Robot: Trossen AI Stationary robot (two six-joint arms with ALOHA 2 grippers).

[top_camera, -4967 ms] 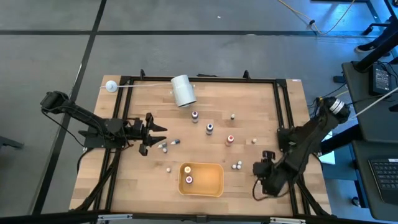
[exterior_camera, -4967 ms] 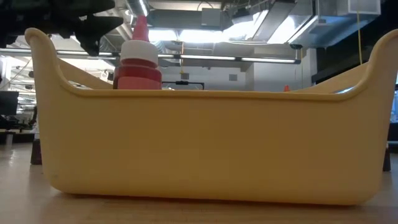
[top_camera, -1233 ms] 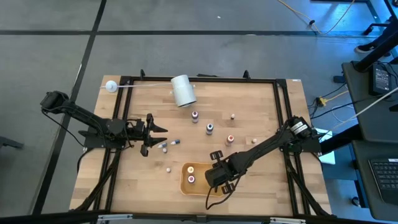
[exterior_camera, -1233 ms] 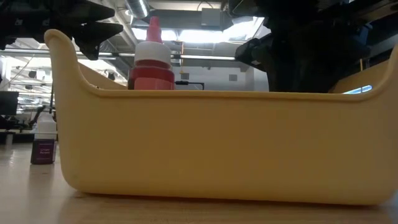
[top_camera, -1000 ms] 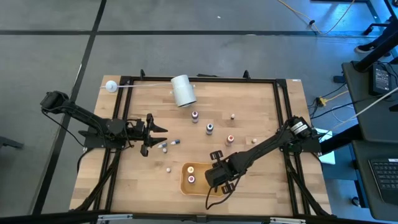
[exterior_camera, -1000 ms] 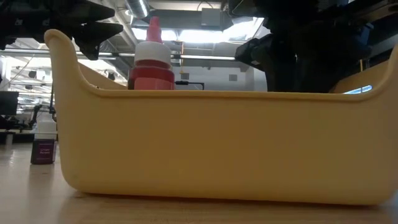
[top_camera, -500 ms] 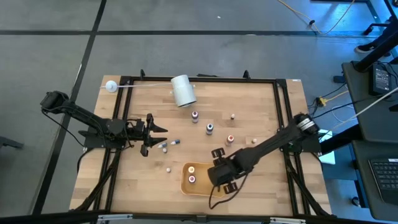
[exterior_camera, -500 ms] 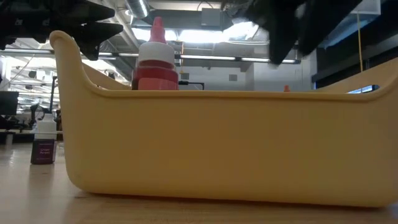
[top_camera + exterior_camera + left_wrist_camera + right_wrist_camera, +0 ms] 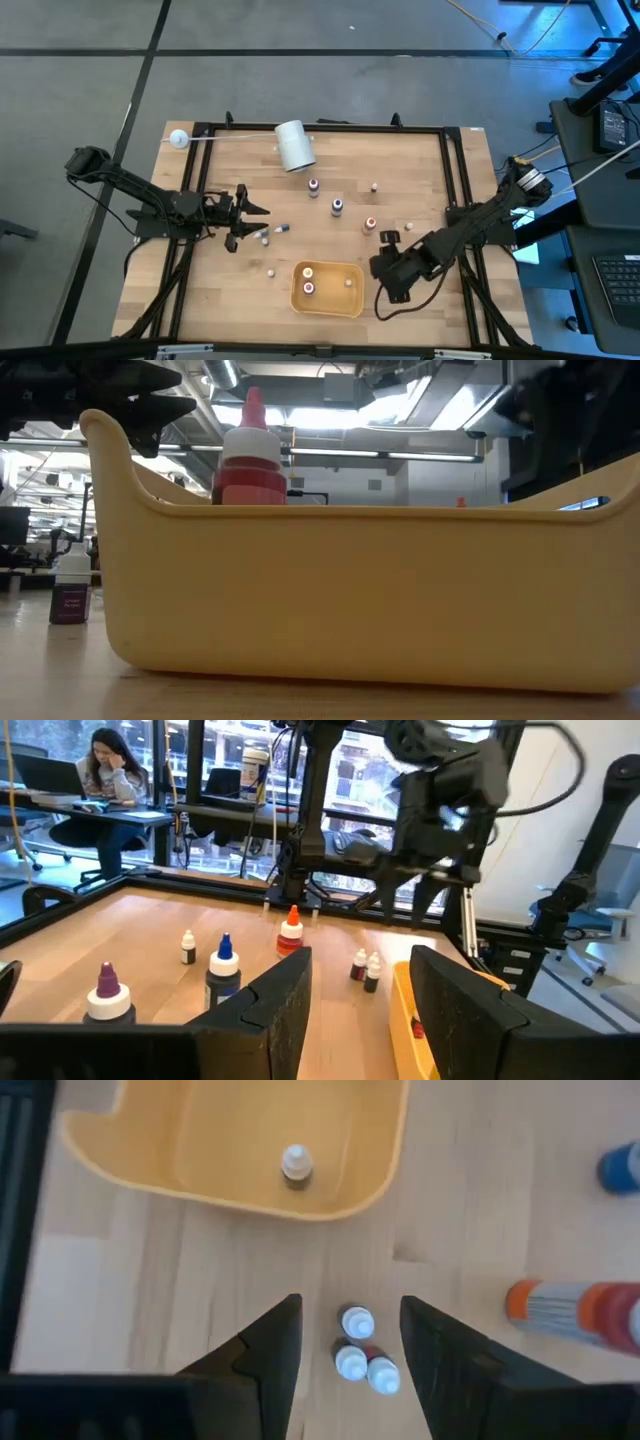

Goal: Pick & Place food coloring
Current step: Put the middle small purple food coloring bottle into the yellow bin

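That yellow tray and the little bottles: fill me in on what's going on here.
A two-armed robot is collecting food coloring bottles into the yellow tray. Three bottles stand in it: a red-capped one, a pale-capped one and a white-capped one. The right pincer hangs open and empty beside the tray, over a cluster of three white-capped bottles. The left pincer waits open beside two bottles lying flat.

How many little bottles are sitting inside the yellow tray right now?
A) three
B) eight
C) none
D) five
A: the overhead view shows three bottles in the yellow tray, a red-capped and a pale-capped bottle at one end and a white-capped bottle near the other; the right pincer hangs open beside the tray.
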